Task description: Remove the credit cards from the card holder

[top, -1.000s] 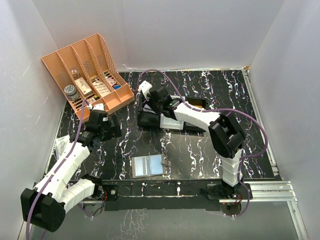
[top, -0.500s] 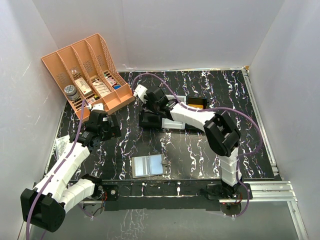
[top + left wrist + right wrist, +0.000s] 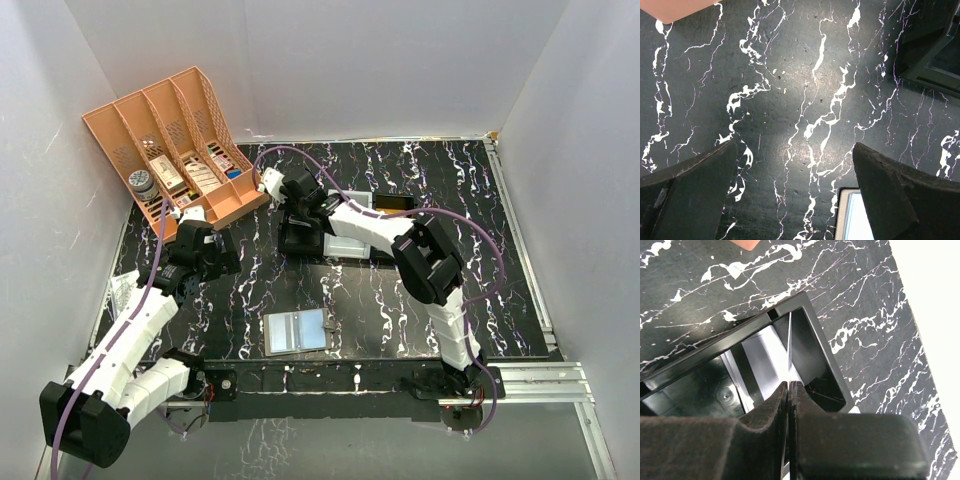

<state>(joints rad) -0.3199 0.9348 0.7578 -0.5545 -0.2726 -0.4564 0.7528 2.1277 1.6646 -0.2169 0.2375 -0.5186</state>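
While clamped shut on card (image 3: 789, 347) held edge-on over tray (image 3: 755, 322), lower right jaws straight into the compartment, clear of its wall, then release. Leave left jaws wide over worktop (image 3: 805, 75); return next for holder (image 3: 297, 331), open at near edge, well apart from tray.
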